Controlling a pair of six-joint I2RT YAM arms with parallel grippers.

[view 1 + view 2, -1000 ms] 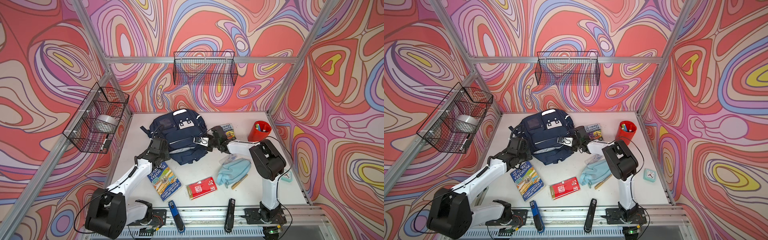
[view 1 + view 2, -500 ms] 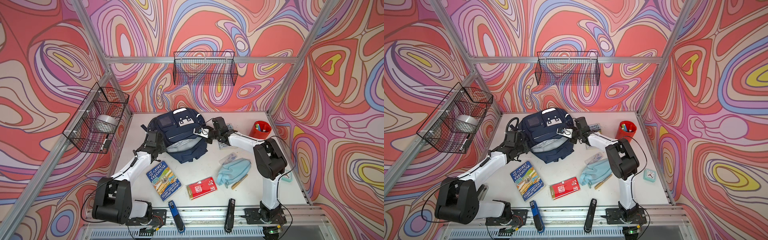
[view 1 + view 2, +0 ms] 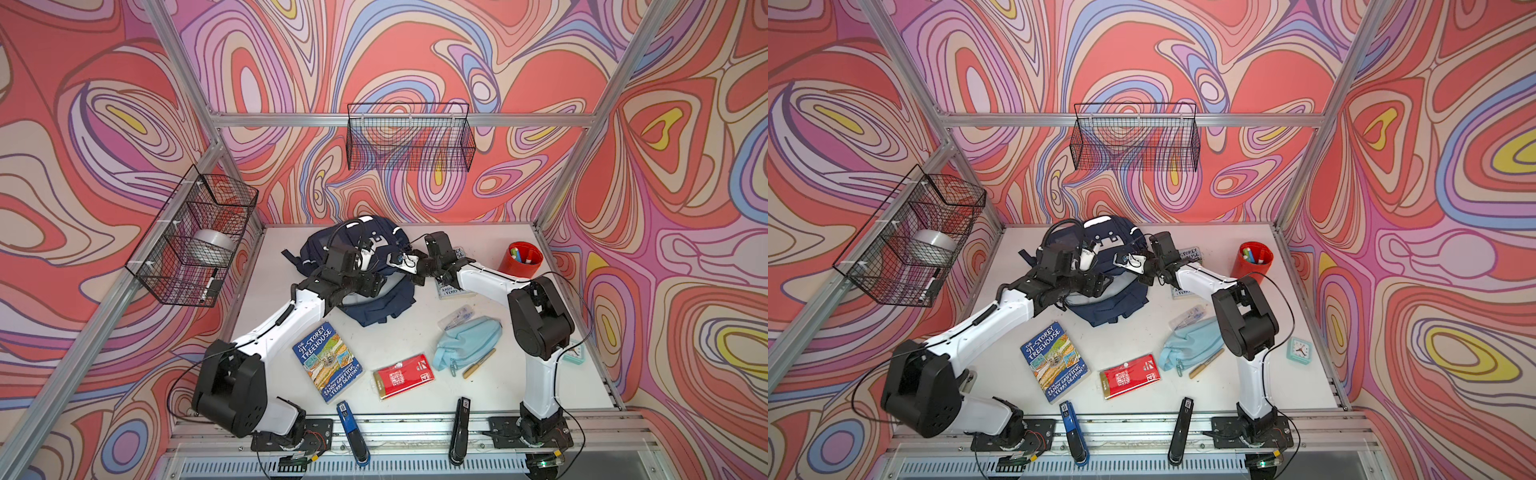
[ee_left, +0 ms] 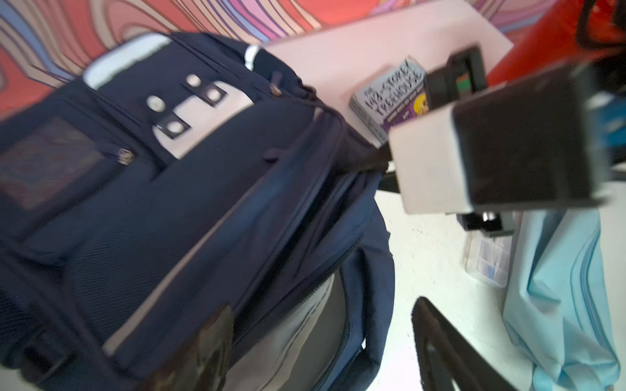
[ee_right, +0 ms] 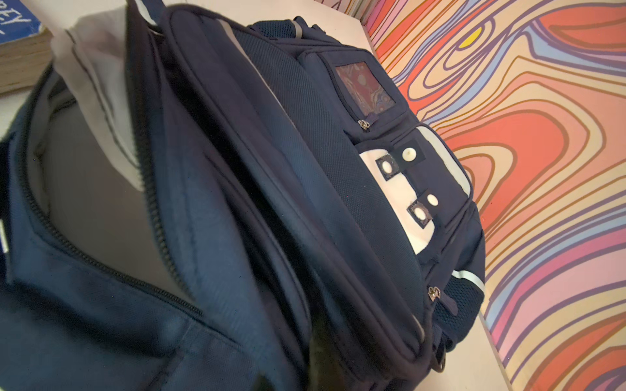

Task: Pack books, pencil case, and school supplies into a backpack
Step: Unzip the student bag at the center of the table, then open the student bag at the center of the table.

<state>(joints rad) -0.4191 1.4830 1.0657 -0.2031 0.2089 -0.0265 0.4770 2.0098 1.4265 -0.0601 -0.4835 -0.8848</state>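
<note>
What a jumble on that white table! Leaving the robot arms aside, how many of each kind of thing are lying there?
Backpack: 1
Books: 2
Pencil case: 1
Red packet: 1
Tan pen: 1
Clear packet: 1
Staplers: 2
Red cup of markers: 1
Small clock: 1
Total: 11

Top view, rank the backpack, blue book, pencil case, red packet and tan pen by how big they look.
1. backpack, clearly the largest.
2. blue book and pencil case, too alike in size to rank.
3. red packet.
4. tan pen, the smallest.
</note>
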